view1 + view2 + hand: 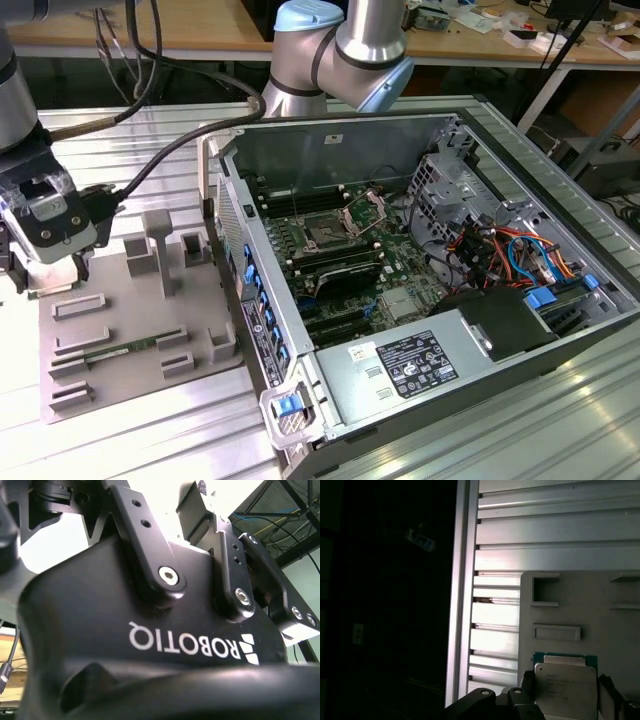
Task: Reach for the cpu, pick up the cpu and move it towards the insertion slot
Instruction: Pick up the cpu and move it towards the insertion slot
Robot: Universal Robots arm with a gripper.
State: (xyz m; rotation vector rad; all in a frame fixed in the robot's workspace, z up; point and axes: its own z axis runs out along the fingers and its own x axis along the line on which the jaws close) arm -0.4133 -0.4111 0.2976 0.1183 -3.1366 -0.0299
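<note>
— End effector [48, 262] held the thin whitish-silver square cpu [565, 692] above the grey fixture plate [600, 620].
— Progress?
— Reach done, I judged; dark silver-framed insertion slot [325, 236] well apart.

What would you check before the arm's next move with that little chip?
1. Gripper around the chip: ok, the first wrist view shows the chip between its fingers.
2. Firm hold on the chip: cannot tell.
3. Chip lifted off the grey plate: ok, it is held up clear of the plate.
4. Socket on the green board uncovered: ok, its bracket stands raised.
5. Memory stick out of the way: ok, it lies on the plate apart from the gripper.
</note>
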